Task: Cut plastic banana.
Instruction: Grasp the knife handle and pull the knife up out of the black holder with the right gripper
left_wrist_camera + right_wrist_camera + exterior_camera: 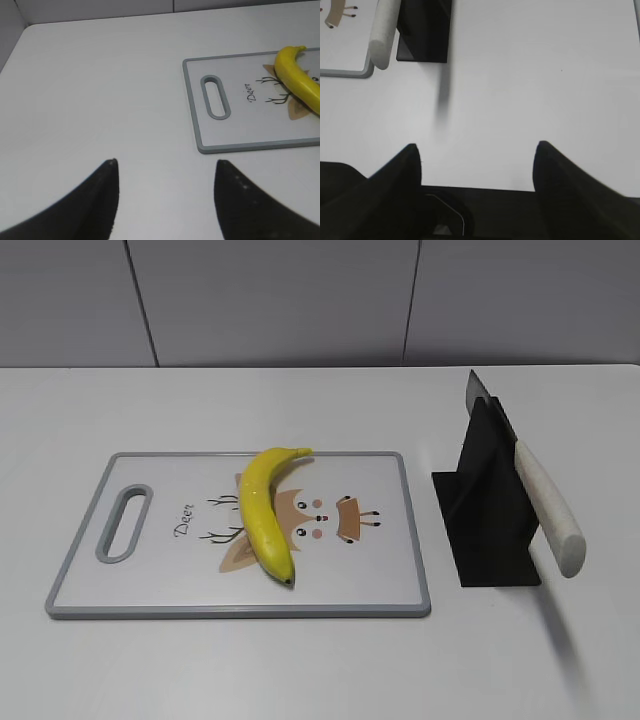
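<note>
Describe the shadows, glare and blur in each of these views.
Exterior view: even light, a soft highlight on the plastic banana, a faint shadow beneath the knife handle. Left wrist view: the left end effector looks soft-edged and dark; the cutting board stays sharp. Right wrist view: the handle's blurred shadow streaks the table; the right end effector is out of focus.

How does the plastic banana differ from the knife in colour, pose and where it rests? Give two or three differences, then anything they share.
Colour: the plastic banana is glossy yellow with a dark tip; the knife has a whitish handle and a dark blade.
Pose: the banana lies flat; the knife is tilted, its handle sticking out in the air.
Support: the banana rests on the cutting board; the knife sits in a black stand beside the board.
Shared: both are elongated, and neither gripper touches them.
</note>
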Controlling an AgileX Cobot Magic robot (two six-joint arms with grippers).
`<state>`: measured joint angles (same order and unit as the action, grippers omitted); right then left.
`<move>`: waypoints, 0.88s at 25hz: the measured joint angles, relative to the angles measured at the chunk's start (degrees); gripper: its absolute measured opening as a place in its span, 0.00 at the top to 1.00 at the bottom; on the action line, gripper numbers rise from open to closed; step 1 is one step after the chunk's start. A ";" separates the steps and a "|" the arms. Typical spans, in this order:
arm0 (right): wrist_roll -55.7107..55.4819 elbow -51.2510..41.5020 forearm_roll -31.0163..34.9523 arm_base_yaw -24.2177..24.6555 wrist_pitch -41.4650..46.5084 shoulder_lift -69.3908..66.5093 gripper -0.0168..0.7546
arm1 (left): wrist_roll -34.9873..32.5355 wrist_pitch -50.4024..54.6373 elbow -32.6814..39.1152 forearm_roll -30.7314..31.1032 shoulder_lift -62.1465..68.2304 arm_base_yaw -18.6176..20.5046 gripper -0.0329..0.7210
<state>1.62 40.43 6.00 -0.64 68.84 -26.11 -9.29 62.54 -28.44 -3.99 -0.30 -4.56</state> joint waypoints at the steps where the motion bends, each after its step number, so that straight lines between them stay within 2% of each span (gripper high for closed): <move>1: 0.00 1.40 0.00 0.00 0.47 -2.29 0.27 | 0.00 0.00 0.00 0.00 0.00 0.00 0.17; 9: -0.18 12.51 1.77 0.00 0.68 -21.02 0.27 | 0.00 0.00 0.00 0.00 0.00 0.00 0.17; 14: 0.75 18.47 5.11 -0.52 0.68 -31.46 0.27 | 0.00 0.00 0.00 0.00 0.00 0.00 0.17; 17: 0.88 21.70 5.22 -3.38 0.60 -37.39 0.27 | 0.00 0.00 0.00 0.00 0.00 0.00 0.17; 22: -0.99 24.92 5.03 -11.08 0.55 -45.36 0.27 | 0.00 0.00 0.00 0.00 0.00 0.00 0.17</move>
<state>0.64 65.35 11.03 -11.72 69.39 -71.47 -9.29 62.54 -28.44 -3.99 -0.30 -4.56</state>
